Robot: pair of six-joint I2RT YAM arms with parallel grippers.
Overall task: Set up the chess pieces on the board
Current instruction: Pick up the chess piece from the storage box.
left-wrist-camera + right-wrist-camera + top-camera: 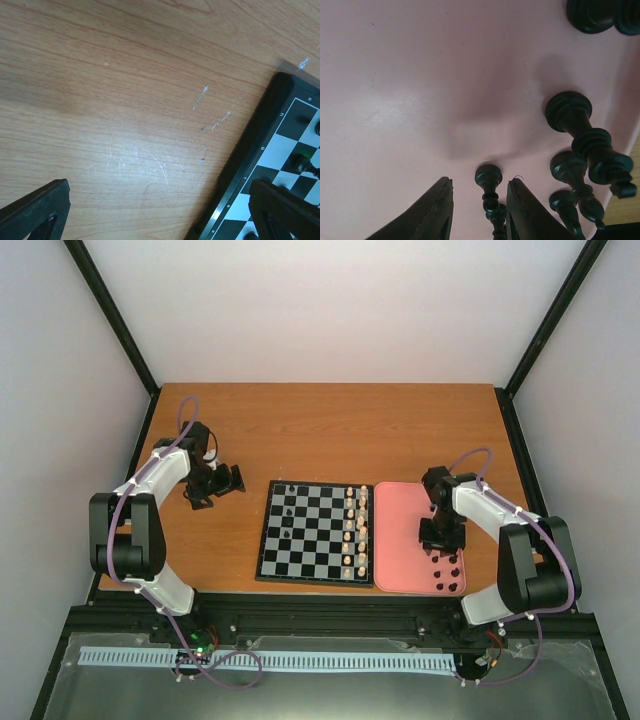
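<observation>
At the near end of the pink tray [400, 540], right of the board, a cluster of loose black chess pieces [446, 570] stands upright. The right gripper [480, 186] is down among them, its jaws partway in and straddling one slim black piece [489, 192]. The right finger sits just beside it, a gap shows on the left, so it is not yet clamped. That piece stands on its round base, long axis vertical, head pointing up toward the wrist.

It looks light, rigid and smooth, and probably easy to tip or squirt out of the jaws. The narrow stem below the head seems the safest hold. Taller neighbours [580, 130] stand close on the right and could be knocked.

Farther left lies the chessboard [300, 540], with cream-white pieces [353, 530] filling its right-hand files and a few black pieces [290, 508] on its left.

Farthest, the left gripper [216, 484] hangs over the wooden table [330, 430] with jaws spread wide, holding nothing.
</observation>
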